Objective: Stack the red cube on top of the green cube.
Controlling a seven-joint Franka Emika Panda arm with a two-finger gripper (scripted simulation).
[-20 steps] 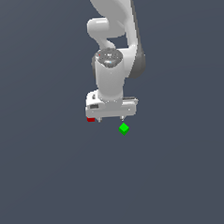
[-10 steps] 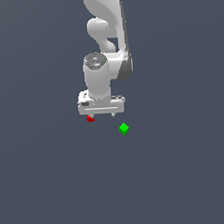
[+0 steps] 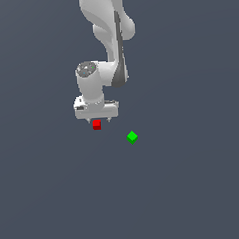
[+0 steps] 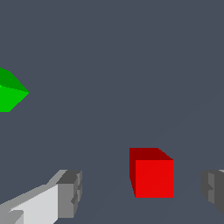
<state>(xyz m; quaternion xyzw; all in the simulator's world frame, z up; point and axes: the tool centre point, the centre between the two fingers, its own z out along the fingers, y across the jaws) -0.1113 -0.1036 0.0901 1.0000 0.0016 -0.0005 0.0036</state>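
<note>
The red cube (image 3: 96,125) (image 4: 152,173) rests on the dark floor, directly under my white gripper (image 3: 97,121). In the wrist view it sits between the two grey fingertips (image 4: 70,194), nearer one pad than the other, with a gap on each side. The gripper (image 4: 142,194) is open and holds nothing. The green cube (image 3: 132,137) lies corner-on to the exterior view's right of the red cube, a little nearer the camera, apart from it. In the wrist view, the green cube (image 4: 9,92) is cut off by the picture edge.
The arm's white links (image 3: 104,42) rise above the gripper toward the back. A plain dark grey floor (image 3: 196,187) spreads all around the two cubes.
The gripper has shifted toward the exterior view's left, from near the green cube to over the red cube. Both cubes have stayed where they were.
</note>
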